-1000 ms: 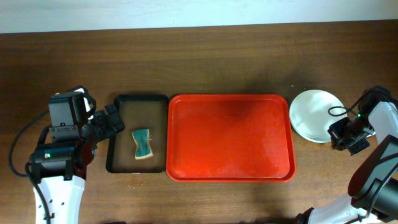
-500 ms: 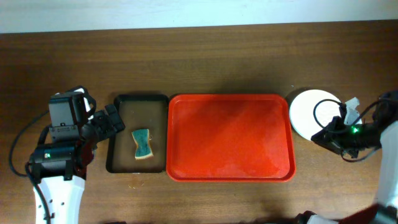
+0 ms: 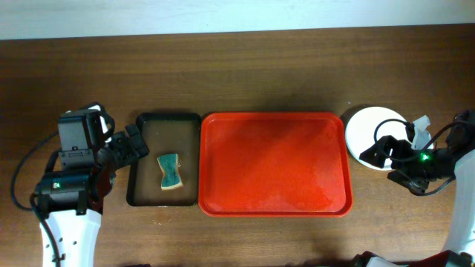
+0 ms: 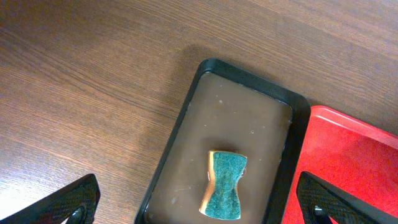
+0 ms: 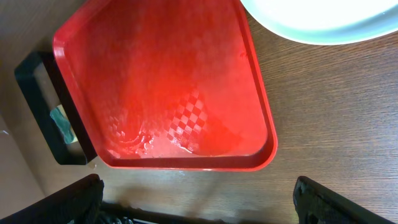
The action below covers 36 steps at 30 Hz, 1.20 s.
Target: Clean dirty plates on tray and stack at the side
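**Overhead:** vs half a sec ago, the right pincer (image 3: 372,154) has slid left. Its black tip now overlaps the near edge of the plates (image 3: 373,126); a sec ago it overlapped their right edge. The left pincer (image 3: 134,144), black tray (image 3: 165,116), sponge (image 3: 170,171) & red tray (image 3: 274,163) haven't shifted. The plates sit on the desk (image 3: 237,74) just beside the red tray's far right corner; touching or not, can't tell. Only a white top shows, so the no. stacked can't be told. A broad strip of bare wood runs behind both trays, which lie side by side w/ rims nearly meeting.

**Left wrist:** the left pincer (image 4: 198,180) is spread wide, gripping nothing. It hangs above the black tray (image 4: 249,118), where the green-topped sponge (image 4: 225,185) lies on a brownish, wet-looking floor. A corner of the red tray (image 4: 348,162) shows at right.

**Right wrist:** the right pincer (image 5: 196,186) is also wide, gripping nothing, above the red tray's (image 5: 161,74) near right corner. The tray floor is wet & glossy, w/ checker texture showing. The plate edge (image 5: 311,18), white w/ a pale green tint, sits at top right, close to the tray rim. Desk (image 5: 336,124) wood lies beside it.
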Motion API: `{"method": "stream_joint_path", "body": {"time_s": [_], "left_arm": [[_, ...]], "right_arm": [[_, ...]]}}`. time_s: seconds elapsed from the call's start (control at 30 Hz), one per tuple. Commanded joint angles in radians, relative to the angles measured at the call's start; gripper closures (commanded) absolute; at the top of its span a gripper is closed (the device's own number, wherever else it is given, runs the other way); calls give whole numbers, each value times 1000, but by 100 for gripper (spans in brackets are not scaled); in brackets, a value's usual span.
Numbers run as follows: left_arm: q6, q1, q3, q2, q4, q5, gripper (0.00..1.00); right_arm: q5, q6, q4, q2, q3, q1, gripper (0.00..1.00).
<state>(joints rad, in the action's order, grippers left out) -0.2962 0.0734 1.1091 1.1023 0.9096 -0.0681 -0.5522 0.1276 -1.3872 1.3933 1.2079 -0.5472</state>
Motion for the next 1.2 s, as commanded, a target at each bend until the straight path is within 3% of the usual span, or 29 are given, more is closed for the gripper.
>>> {"method": "stream_joint_path", "body": {"time_s": [0.0,0.3,0.57,0.73,0.9,1.03,1.17], "left_arm": [[-6,3,12,-5,1,-8,1],[-6,3,12,-5,1,-8,1],[-6,3,12,-5,1,-8,1],[-6,3,12,-5,2,-8,1],[-6,3,12,-5,1,-8,1],[-6,3,12,-5,2,-8,1],[-6,3,12,-5,1,-8,1]], "right_arm": [[-15,7,0,5,15,-3,2],[-12,7,15,-53,13,47,2],[50,7,71,-321,13,353,2],[66,-23,566,-548,-110,618,2],[66,-137,1201,-857,-417,655,2],[215,-136,1400,-1082,-565,674,2],[344,-84,1407,-1193,-639,703,2]]}}
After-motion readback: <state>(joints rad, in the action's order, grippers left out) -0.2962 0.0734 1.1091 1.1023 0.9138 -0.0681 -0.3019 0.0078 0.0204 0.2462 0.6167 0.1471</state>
